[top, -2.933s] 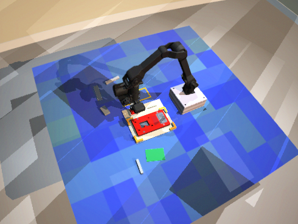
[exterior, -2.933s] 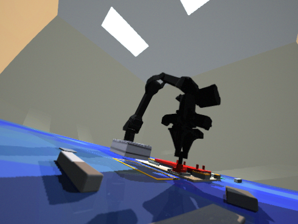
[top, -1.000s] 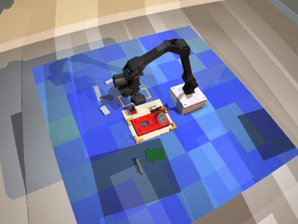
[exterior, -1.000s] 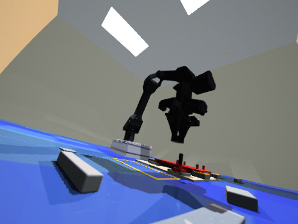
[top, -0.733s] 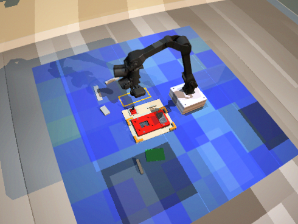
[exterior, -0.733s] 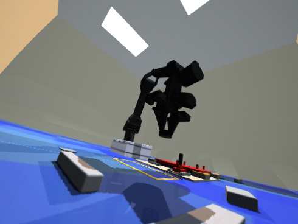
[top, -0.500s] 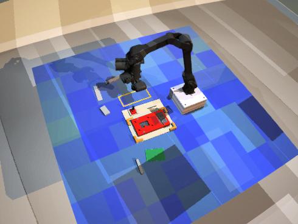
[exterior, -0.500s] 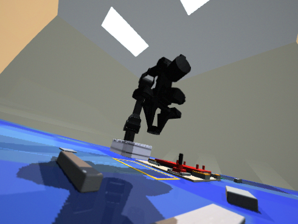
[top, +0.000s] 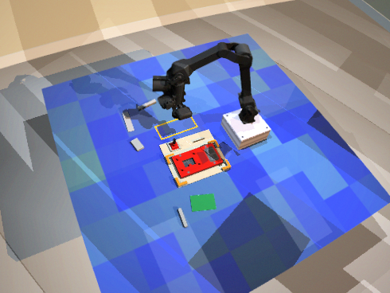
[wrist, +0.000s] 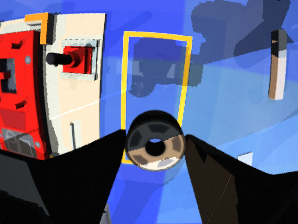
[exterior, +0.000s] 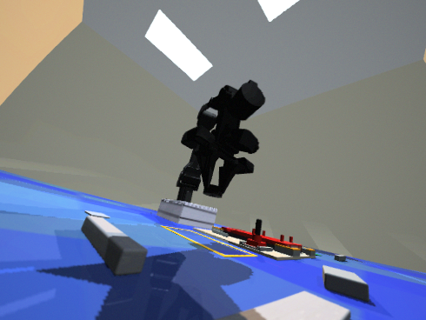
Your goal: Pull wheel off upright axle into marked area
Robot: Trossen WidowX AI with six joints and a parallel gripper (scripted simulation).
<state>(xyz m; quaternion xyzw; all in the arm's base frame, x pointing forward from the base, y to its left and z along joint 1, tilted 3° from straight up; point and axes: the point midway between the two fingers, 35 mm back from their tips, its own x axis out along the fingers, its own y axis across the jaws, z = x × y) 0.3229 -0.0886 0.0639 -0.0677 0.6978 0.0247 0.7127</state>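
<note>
My gripper is shut on the dark round wheel, whose face and centre hole show between the fingertips in the wrist view. It holds the wheel up in the air, well above the table. The yellow outline of the marked area lies on the table; in the wrist view the wheel covers part of its near end. The black upright axle stands bare on its red base, beside the marked area. The wheel is hard to make out in the top and exterior views.
The cream board carries the axle and a raised red plate between orange corners. Pale bars and a small pale block lie beyond the outline. A green rectangle lies past the board.
</note>
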